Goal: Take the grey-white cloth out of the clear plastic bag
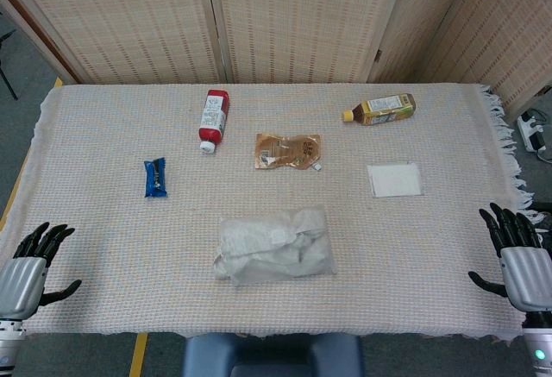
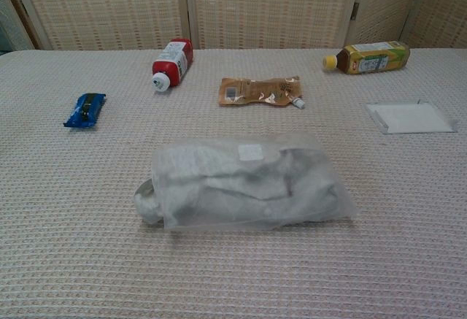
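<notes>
We see the left hand [image 1: 30,265] at the near left edge, fingers spread, holding nothing. On the woven tablecloth [image 1: 103,135] lie one blue wrapper [image 1: 155,178], one red bottle [image 1: 213,119], one crinkled brown pouch [image 1: 287,150], the clear plastic bag [image 2: 248,180] near centre enclosing the rumpled grey-white cloth [image 2: 219,187], one yellow bottle [image 1: 379,109] and one flat white packet [image 1: 395,179]. The right hand [image 1: 517,256] is likewise spread and holds nothing.

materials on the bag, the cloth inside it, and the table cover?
Clear plastic bag: thin film, slightly frosted and glossy; the contents show through and it wrinkles softly. Grey-white cloth: soft matte fabric, bunched in folds, one end poking out at the bag's left; fibre type unclear. Table cover: woven textile, waffle-like texture, with a fringe at the right edge in the head view.
</notes>
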{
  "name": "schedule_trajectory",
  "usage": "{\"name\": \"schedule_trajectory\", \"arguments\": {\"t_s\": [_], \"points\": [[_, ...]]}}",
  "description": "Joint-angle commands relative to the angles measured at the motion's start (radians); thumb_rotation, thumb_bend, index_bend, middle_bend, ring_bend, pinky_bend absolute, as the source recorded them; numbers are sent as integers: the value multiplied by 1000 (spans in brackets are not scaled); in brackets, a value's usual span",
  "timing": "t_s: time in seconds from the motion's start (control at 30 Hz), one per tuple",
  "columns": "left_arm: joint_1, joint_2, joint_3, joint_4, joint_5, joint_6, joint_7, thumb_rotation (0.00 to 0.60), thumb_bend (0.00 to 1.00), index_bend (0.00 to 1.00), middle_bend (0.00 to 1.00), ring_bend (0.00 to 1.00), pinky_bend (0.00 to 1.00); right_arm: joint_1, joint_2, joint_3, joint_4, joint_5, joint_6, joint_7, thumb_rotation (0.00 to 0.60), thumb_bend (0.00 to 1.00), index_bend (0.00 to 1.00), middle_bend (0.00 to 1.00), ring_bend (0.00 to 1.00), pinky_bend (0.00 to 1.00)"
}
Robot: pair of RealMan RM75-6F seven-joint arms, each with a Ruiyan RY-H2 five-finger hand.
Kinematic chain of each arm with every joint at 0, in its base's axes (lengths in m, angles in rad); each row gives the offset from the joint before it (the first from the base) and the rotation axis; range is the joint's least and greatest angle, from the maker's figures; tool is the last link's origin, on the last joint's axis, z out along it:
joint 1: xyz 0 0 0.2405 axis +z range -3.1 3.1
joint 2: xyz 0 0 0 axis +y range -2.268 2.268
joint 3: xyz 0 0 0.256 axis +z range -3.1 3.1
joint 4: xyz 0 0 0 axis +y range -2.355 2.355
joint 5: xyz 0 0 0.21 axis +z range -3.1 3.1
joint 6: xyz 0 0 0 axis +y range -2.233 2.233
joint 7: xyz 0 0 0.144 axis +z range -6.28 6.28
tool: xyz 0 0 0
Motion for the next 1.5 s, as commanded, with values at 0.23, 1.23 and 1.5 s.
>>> {"name": "schedule_trajectory", "arguments": {"t_s": [0.23,1.23,1.5], "points": [[-8,-8,-2,2,-1,-11,-13,600,189,196,171,51,166,8,-15,-20,6,-38,-14,3,600,48,0,0,0,0],[-26,12,3,27,-6,-44,-81,600,203,196,172,51,165,342,-738,14,334,-222,-316,-83,600,70,0,0,0,0],[-23,20,5,20,-5,-37,-82,600,203,196,171,52,165,420,-847,94,489,-166,-338,-132,600,72,0,0,0,0]]}}
